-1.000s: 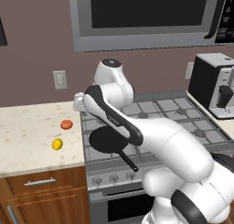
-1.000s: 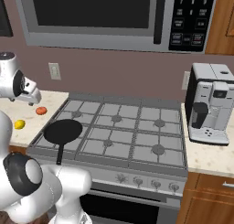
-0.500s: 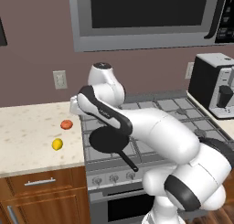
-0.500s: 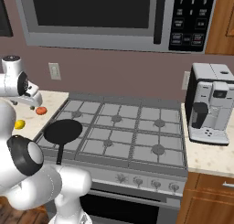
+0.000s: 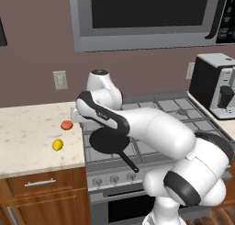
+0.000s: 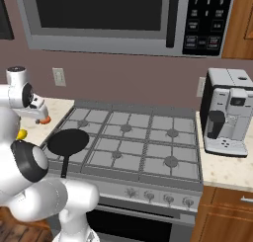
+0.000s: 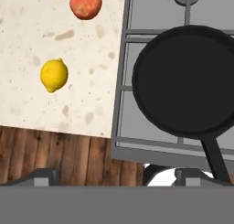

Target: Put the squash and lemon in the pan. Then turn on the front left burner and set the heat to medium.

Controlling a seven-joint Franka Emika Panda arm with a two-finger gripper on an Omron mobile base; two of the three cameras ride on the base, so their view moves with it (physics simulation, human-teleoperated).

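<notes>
The squash [image 7: 85,3] is a small round orange-red lump w/ a little dimple on top. It is seen lying on the pale speckled counter [image 7: 27,58], far up & left of the gripper [image 7: 116,175] in the hand view. The lemon [image 7: 54,75] is a bright yellow fruit w/ a small point at one end. It is found on the same counter, closer to the gripper than the squash, up & to its left. The 2 fruits are kept apart, not touching.

The pan [image 7: 185,80] is round, flat & black, w/ a long straight black handle that is pointed down toward the gripper's right fingertip. It is set on the front left burner [image 7: 137,122], a grey metal grate at the stove's edge, just beside the counter. Nothing is seen in the pan. It is up & right of the gripper.

In the left base view the arm is bent over the stove's left side, w/ the hand [image 5: 79,115] held above the counter edge, near the squash [image 5: 67,125] & up from the lemon [image 5: 57,145]. The camera on the hand is pointed down. The fingers [image 7: 43,175] are spread wide apart & nothing is held between them.
</notes>
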